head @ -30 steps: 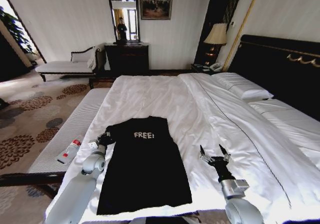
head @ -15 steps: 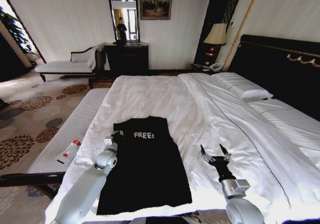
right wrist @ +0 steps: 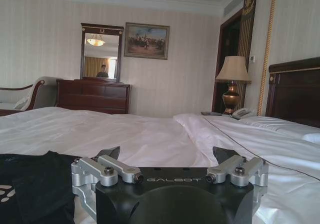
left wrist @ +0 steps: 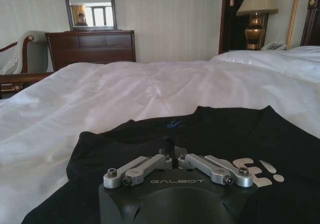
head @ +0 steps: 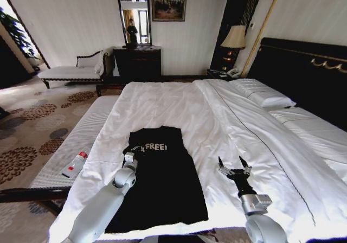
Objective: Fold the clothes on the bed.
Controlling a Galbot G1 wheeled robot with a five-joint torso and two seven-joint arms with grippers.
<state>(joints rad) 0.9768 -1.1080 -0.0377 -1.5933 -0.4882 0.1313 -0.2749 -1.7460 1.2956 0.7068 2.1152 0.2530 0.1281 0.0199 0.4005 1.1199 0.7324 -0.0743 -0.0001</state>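
Since the earlier frames the left gripper (head: 129, 157) has swung inward from the shirt's left edge, carrying the left sleeve over onto the chest, so the cloth now reaches almost to the first letter of the white lettering.

The bed (head: 179, 99) lies ahead, with the black shirt (head: 162, 183) flat on the duvet at its near left part, collar pointing away from the robot and hem nearest it. The shirt's long axis runs straight away from the robot, so any lengthwise fold must cross from one side to the other. A red-capped bottle (head: 76, 163) lies on the bench left of the shirt.

The left gripper sits on the shirt's upper left, just beside the lettering; in the left wrist view (left wrist: 176, 159) its linkages are drawn together over a small ridge of black cloth, so I judge it pinched on the shirt. The right gripper (head: 233, 166) hovers over bare duvet to the right of the shirt, apart from it, fingers spread wide; the right wrist view (right wrist: 167, 156) shows the gap plainly. The left arm is therefore the nearer one, and the shirt's right edge lies to the right gripper's left.

The left arm hides the shirt's lower left edge, and the right sleeve cannot be made out.
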